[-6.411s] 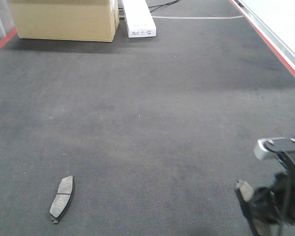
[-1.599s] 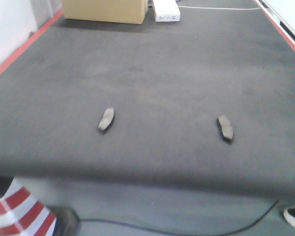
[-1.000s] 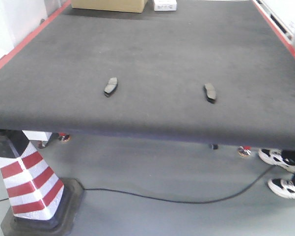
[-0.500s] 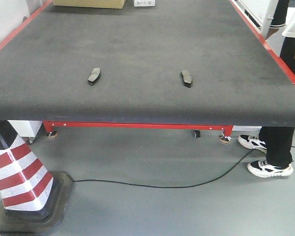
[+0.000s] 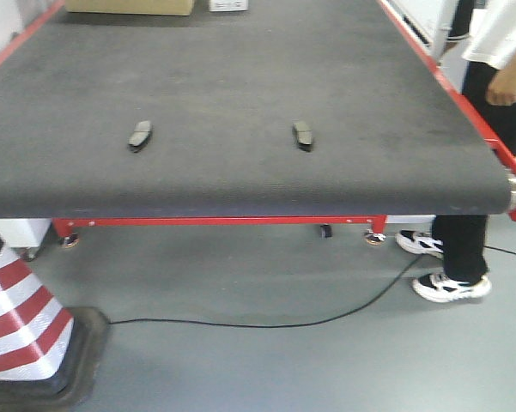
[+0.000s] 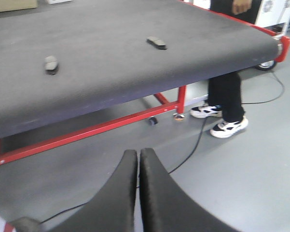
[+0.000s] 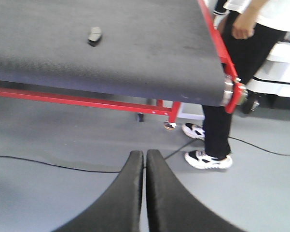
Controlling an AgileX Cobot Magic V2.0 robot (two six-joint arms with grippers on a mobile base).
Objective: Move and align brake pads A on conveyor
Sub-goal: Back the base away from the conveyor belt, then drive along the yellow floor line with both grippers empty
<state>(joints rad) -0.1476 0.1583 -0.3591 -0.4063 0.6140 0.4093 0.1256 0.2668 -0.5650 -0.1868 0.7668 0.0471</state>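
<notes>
Two dark-grey brake pads lie apart on the conveyor belt: one on the left, one on the right. The left wrist view shows both, the left pad and the right pad, far ahead on the belt. In the right wrist view only one pad shows. My left gripper is shut, empty, high over the floor, well short of the belt. Likewise my right gripper is shut and empty above the floor.
A red-and-white striped cone stands at the front left on the floor. A black cable runs across the floor. A person stands at the conveyor's right corner. A cardboard box sits at the belt's far end.
The view has pulled back from the conveyor: first close over the belt with one pad, now both pads look small, and the frame, floor, cone and a person show.
</notes>
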